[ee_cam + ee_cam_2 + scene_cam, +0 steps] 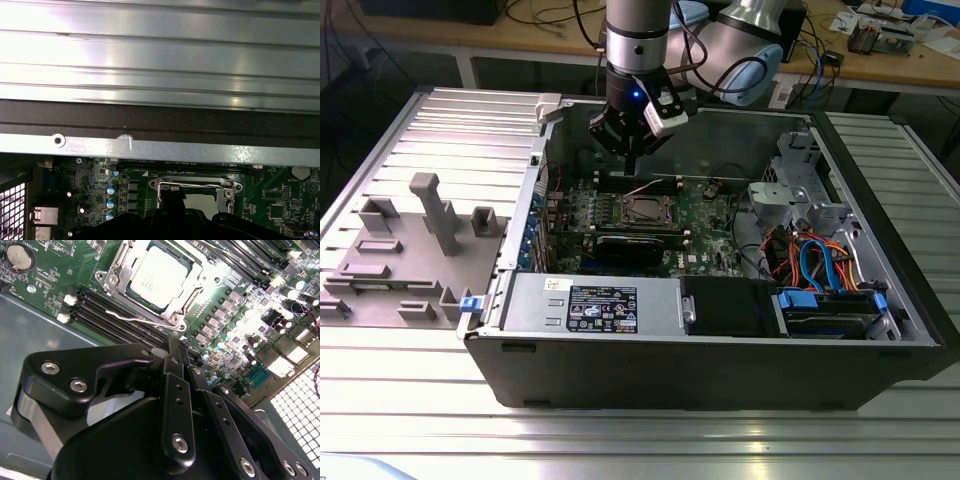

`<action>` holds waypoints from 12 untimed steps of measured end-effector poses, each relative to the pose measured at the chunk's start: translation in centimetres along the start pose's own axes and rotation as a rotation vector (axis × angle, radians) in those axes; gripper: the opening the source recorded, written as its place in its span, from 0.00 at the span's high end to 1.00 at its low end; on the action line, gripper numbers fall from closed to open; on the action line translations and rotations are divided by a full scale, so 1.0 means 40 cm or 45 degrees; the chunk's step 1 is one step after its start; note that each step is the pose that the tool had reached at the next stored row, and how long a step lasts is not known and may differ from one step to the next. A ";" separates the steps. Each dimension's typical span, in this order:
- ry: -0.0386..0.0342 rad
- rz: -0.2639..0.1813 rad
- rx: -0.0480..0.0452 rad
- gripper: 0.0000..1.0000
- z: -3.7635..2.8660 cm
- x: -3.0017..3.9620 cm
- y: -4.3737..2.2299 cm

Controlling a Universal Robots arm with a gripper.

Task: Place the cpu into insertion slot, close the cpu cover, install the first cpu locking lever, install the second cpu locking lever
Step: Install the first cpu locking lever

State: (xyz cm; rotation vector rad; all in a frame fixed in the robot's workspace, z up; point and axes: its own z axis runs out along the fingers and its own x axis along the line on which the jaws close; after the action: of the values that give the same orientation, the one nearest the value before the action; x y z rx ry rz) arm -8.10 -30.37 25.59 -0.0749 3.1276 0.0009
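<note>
The cpu [159, 276], a flat silver-grey square, lies in the insertion slot [645, 210] on the green board. The cpu cover [192, 285], a silver frame, lies flat around it with the chip showing through its window. A thin wire locking lever [142, 319] runs along the socket's side nearest the gripper; I cannot tell whether it is latched. My gripper [178, 344] hangs just above the board beside the socket, its black fingers [175, 390] pressed together with nothing between them. In the exterior view the gripper [632, 165] is over the board behind the socket. The socket's edge [195, 189] also shows in the first wrist view.
Long black memory slots [115, 315] lie beside the socket, with a black card [630, 245] in front of it. The open case has a metal wall [160, 147] behind, a drive cage [800, 190] and cables [815, 260] at the exterior view's right, and grey fixtures [430, 215] at its left.
</note>
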 end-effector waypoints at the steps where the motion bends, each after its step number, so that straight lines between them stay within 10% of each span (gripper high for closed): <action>1: -0.0002 0.000 -0.006 0.89 0.000 0.000 0.000; 8: -0.0007 0.000 -0.022 0.89 0.001 0.001 -0.005; 12: -0.0040 0.003 -0.088 0.89 0.006 -0.001 -0.018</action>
State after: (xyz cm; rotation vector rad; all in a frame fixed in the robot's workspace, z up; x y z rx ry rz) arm -8.01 -31.07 25.33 -0.0717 3.1243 0.1086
